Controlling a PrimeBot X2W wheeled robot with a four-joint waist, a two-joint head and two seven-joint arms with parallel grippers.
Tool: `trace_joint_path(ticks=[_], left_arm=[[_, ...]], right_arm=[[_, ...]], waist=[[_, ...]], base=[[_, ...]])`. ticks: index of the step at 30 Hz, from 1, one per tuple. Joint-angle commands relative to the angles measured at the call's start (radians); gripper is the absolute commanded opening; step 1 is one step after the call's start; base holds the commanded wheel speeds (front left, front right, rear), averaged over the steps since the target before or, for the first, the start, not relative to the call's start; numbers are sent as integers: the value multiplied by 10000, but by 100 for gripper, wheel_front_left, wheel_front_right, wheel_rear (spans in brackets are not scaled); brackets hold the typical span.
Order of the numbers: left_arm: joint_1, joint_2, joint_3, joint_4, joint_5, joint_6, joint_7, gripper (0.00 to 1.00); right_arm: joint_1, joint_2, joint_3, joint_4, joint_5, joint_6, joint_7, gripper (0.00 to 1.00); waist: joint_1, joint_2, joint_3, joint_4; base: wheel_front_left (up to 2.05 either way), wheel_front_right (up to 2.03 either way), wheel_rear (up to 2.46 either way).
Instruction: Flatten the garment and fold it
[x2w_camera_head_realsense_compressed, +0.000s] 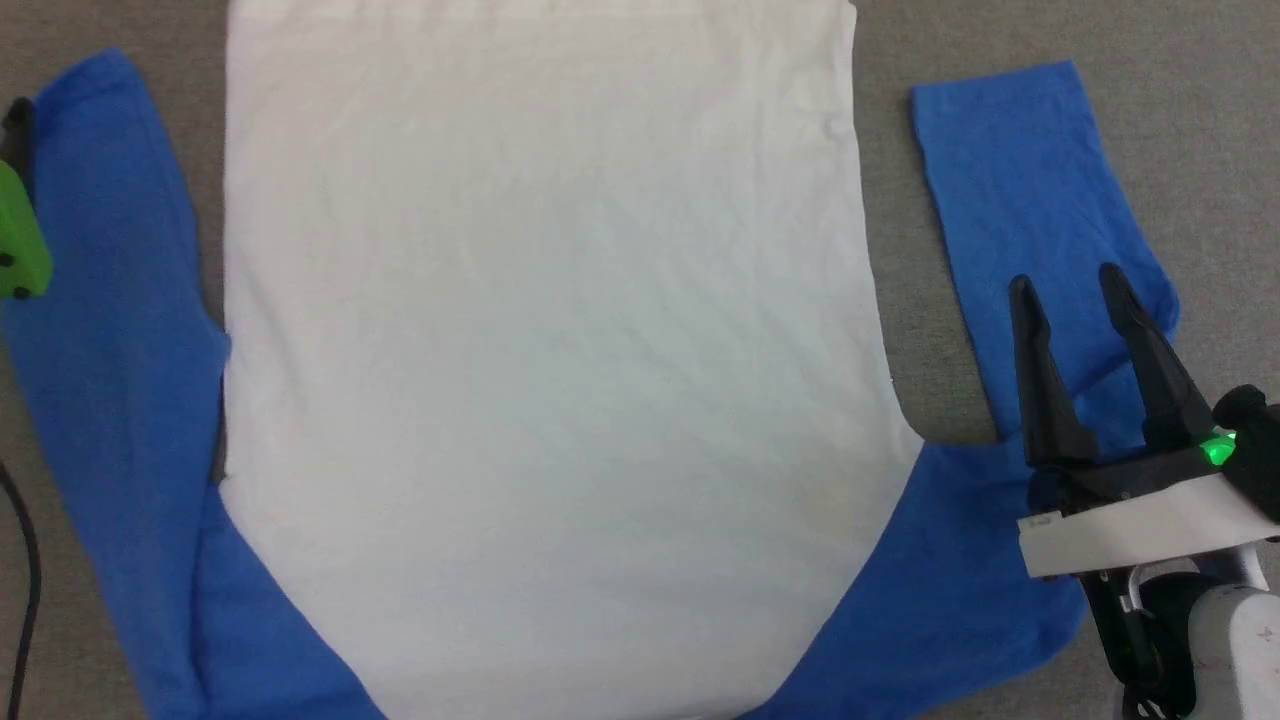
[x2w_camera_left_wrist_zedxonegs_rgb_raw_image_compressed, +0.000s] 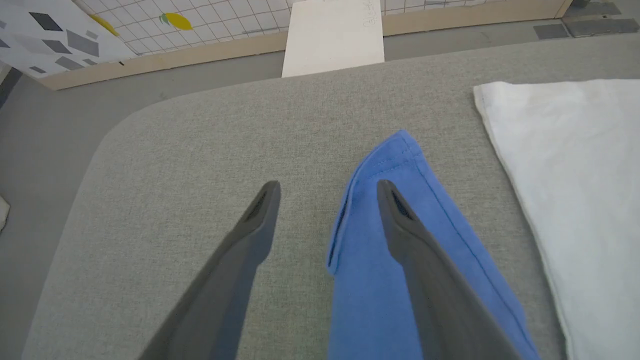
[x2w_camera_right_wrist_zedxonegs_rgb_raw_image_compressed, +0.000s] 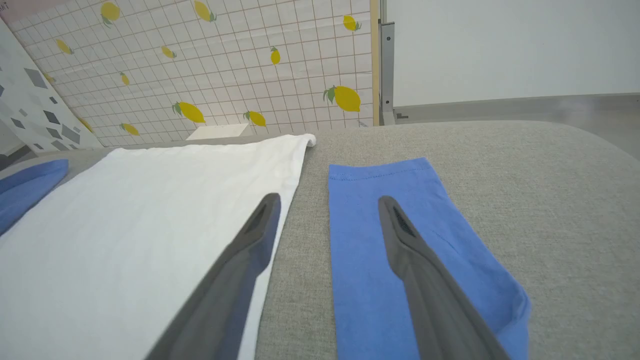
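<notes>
Hovering left gripper (x2w_camera_left_wrist_zedxonegs_rgb_raw_image_compressed: 325, 187) and right gripper (x2w_camera_head_realsense_compressed: 1065, 280) wide, empty, I'd pinch the garment (x2w_camera_head_realsense_compressed: 540, 350) (soft, limp cotton) by its cuffs (x2w_camera_right_wrist_zedxonegs_rgb_raw_image_compressed: 380, 170).

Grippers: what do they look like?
The right gripper has two long, dark, tapering fingers on a black base over a white block, with a green light and a pale forearm. The left gripper has matching dark grey fingers.

The left gripper (x2w_camera_left_wrist_zedxonegs_rgb_raw_image_compressed: 327, 184) and right gripper (x2w_camera_head_realsense_compressed: 1065, 278) both hover with fingers (x2w_camera_head_realsense_compressed: 1150, 350) spread wide apart.
</notes>
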Motion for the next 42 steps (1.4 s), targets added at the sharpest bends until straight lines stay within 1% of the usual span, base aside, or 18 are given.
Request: trace_joint_path(ticks=[1, 6, 10, 11, 12, 13, 14, 16, 20, 23, 26, 31, 35, 39, 42], left_arm=[[-196, 165, 69, 59, -146, 139, 312, 100], [2, 444, 194, 136, -366, 477, 1757, 100], [425, 480, 315, 93, -582, 987, 3026, 100], [556, 428, 355, 36, -684, 1112, 3317, 50], [661, 383, 385, -38, -758, 1190, 3470, 18], [798, 338, 407, -147, -833, 1244, 3590, 0], [929, 286, 452, -262, -893, 1301, 3576, 0], [1150, 234, 594, -477, -928, 1398, 3214, 0], [1738, 317, 809, -679, -881, 1344, 2276, 0], [2215, 464, 1047, -757, -880, 1269, 1610, 0], [2851, 723, 1365, -858, -915, 1271, 1270, 0], [3962, 1135, 1982, -1310, -1175, 1300, 1303, 0], [4829, 1421, 2534, -1940, -1367, 1411, 1449, 0], [5621, 1592, 3108, -2692, -1601, 1563, 1706, 0], [6077, 1556, 3547, -3508, -1921, 1642, 1891, 0]], right_arm=[[-148, -30, 49, -54, 20, -13, -42, 100], [-175, -22, 174, 50, 40, -13, -56, 100], [-204, 1, 231, 172, 87, -13, -107, 100], [-205, 6, 242, 209, 104, -13, -110, 100], [-200, 8, 244, 241, 109, -13, -107, 100], [-195, 11, 243, 280, 116, -13, -102, 100], [-190, 18, 234, 318, 142, -13, -108, 100], [-174, 29, 201, 376, 172, -13, -111, 100], [-30, 57, 15, 552, 157, -13, -77, 100], [161, 95, -88, 688, 174, -13, -26, 100], [468, 150, -198, 803, 194, -13, 83, 100], [955, 234, -432, 793, 184, -13, 260, 100], [1302, 283, -581, 694, 196, -13, 350, 100], [1556, 311, -605, 599, 219, -13, 446, 100], [1707, 323, -679, 540, 224, -13, 503, 100]], waist=[[-2, 0, 934, -699], [-2, 0, 1101, -781], [-2, 0, 1039, -771], [-2, 0, 983, -757], [-2, 0, 927, -739], [-2, 0, 846, -710], [-2, 0, 726, -672], [-2, 0, 477, -603], [-2, 0, -266, -384], [-2, 0, -901, -165], [-2, 0, -1584, 92], [-2, 0, -2403, 464], [-2, 0, -2873, 735], [-2, 0, -3225, 952], [-2, 0, -3433, 1112]], base=[[0, 0, 0], [0, 0, 0], [0, 0, 0], [0, 0, 0], [0, 0, 0], [0, 0, 0], [0, 0, 0], [0, 0, 0], [0, 0, 0], [0, 0, 0], [0, 0, 0], [0, 0, 0], [0, 0, 0], [0, 0, 0], [0, 0, 0]])
